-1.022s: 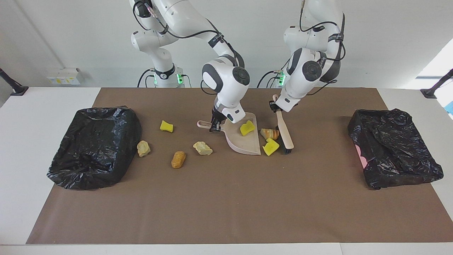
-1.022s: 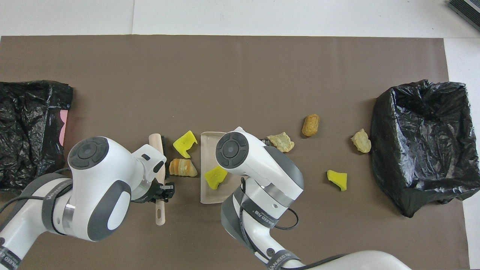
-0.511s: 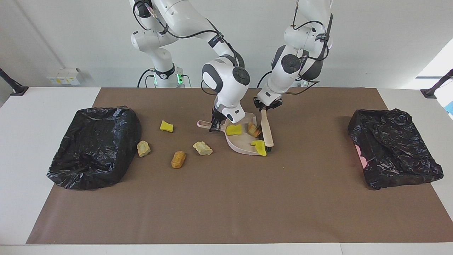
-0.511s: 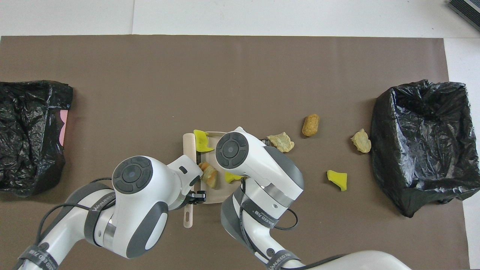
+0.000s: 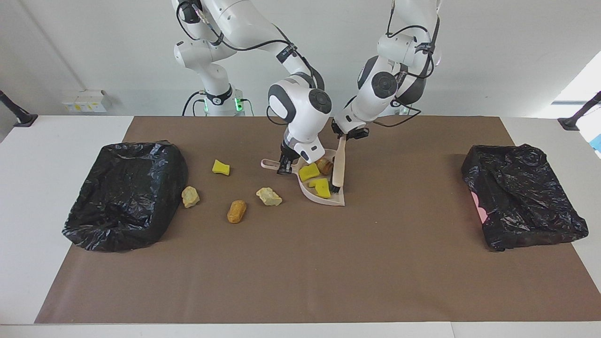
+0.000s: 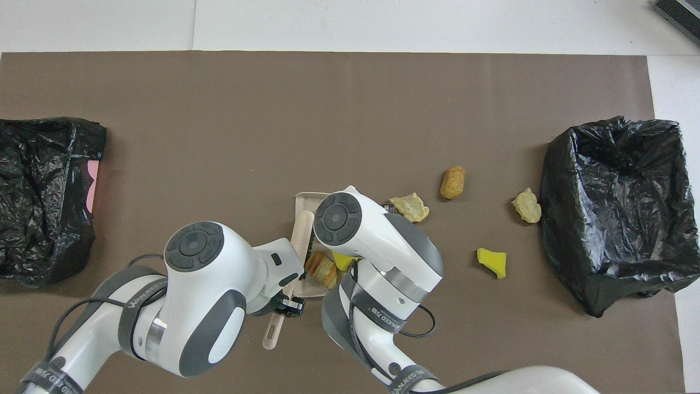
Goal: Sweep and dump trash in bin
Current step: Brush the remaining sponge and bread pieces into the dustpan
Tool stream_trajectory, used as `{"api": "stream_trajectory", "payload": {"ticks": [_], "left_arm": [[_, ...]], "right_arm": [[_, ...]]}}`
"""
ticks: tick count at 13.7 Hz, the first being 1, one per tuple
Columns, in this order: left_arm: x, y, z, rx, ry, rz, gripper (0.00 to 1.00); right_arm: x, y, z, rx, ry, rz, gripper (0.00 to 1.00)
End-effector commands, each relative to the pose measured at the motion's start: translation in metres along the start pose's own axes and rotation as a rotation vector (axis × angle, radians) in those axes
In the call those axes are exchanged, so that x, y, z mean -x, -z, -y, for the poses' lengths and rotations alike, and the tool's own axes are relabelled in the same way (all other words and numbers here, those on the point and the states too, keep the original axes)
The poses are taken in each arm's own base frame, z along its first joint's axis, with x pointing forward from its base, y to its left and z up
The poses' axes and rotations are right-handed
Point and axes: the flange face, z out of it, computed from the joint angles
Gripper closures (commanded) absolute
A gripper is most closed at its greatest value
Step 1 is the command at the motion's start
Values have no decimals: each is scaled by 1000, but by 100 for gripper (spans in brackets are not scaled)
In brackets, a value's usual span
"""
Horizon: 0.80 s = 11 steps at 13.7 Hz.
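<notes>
Since a second ago the brush (image 5: 339, 164) has swept across into the dustpan (image 5: 328, 199), carrying a yellow chunk (image 5: 323, 188) and a bread piece (image 5: 324, 165) in beside another chunk (image 5: 309, 172). The left end effector (image 5: 346, 134) grips the brush handle; the right end effector (image 5: 284, 166) grips the pan handle. Sweeping is in hand: four lumps (image 5: 269, 196) lie on the bench toward the nearer bin (image 5: 124, 192). Next, probably shift pan toward them
</notes>
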Motion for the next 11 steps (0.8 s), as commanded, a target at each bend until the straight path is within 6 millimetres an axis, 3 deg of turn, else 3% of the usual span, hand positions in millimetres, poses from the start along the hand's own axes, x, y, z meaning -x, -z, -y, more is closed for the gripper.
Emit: {"api": "stream_trajectory", "payload": {"ticks": [1, 3, 5, 7, 9, 11], "left_arm": [[5, 35, 13, 34, -5, -15, 100], [13, 62, 27, 52, 53, -69, 100], [12, 71, 31, 56, 70, -84, 100], [22, 75, 33, 51, 110, -43, 100], [37, 92, 42, 48, 180, -49, 100], [45, 98, 36, -37, 200, -61, 100]], "right_arm": [[9, 10, 1, 24, -22, 41, 100], [14, 18, -2, 32, -32, 27, 100], [27, 30, -8, 46, -35, -2, 100], [56, 43, -24, 55, -29, -30, 100], [78, 58, -37, 39, -13, -96, 100], [117, 66, -59, 43, -15, -116, 100]]}}
